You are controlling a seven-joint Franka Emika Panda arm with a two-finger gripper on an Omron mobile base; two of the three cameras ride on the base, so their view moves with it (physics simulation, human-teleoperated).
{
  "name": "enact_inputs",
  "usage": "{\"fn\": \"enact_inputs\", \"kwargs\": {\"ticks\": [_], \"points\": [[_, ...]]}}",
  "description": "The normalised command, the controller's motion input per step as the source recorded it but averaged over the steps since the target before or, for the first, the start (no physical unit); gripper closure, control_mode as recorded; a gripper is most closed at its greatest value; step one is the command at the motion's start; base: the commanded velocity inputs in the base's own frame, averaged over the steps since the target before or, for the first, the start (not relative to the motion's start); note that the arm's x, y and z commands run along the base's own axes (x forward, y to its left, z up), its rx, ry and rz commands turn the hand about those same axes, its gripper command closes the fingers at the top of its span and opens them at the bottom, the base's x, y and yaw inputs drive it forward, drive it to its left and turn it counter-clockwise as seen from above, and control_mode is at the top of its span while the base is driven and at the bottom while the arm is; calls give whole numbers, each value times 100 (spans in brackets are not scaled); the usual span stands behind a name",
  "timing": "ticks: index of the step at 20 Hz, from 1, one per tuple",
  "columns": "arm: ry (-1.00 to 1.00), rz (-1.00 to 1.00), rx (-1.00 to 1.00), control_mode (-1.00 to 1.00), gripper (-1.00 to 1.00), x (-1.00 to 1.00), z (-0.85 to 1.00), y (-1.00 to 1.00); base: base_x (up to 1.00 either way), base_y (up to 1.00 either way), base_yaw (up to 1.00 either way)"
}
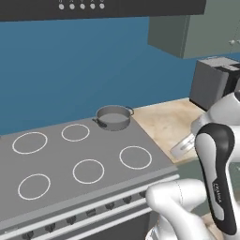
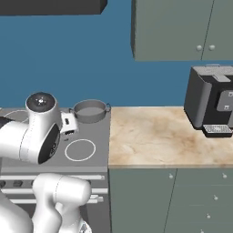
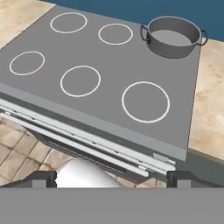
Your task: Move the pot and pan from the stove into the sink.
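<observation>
1. The pot (image 1: 113,117) is seen standing upright on the stove (image 1: 56,161), over the back right burner; in the left base view it lies just above the centre of the frame, at the stove's far right corner.
2. In the right base view the pot (image 2: 90,110) is placed left of centre, at the back edge of the stove (image 2: 98,132), just beside the seam with the marble tabletop (image 2: 164,134).
3. In the hand view the pot (image 3: 173,36) is found in the upper right of the frame, with its two loop handles shown at either side and nothing seen inside it.
4. Five white ring burners are left uncovered on the stove (image 3: 109,87) in the hand view; the sixth is covered by the pot.
5. The claw (image 3: 111,177) is shown at the bottom of the hand view with its two dark tips set far apart, at the lower left and lower right; nothing is held between them.
6. The claw is held out in front of the stove's front edge, well apart from the pot.
7. A dark coffee machine (image 2: 211,107) is seen on the tabletop at the right of the right base view, below grey-green wall cabinets (image 2: 182,29).
8. A blue wall (image 1: 70,70) is seen behind the stove.
</observation>
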Motion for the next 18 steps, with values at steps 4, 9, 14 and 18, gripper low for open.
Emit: {"fn": "enact_inputs", "kwargs": {"ticks": [4,9,14,18], "points": [[0,-12,-1,-100,-100,68,0,43,0,0,0],[1,-14,0,-100,-100,81,0,43,0,0,0],[0,-11,0,-100,-100,63,0,32,0,0,0],[0,-9,0,-100,-100,78,0,24,0,0,0]]}}
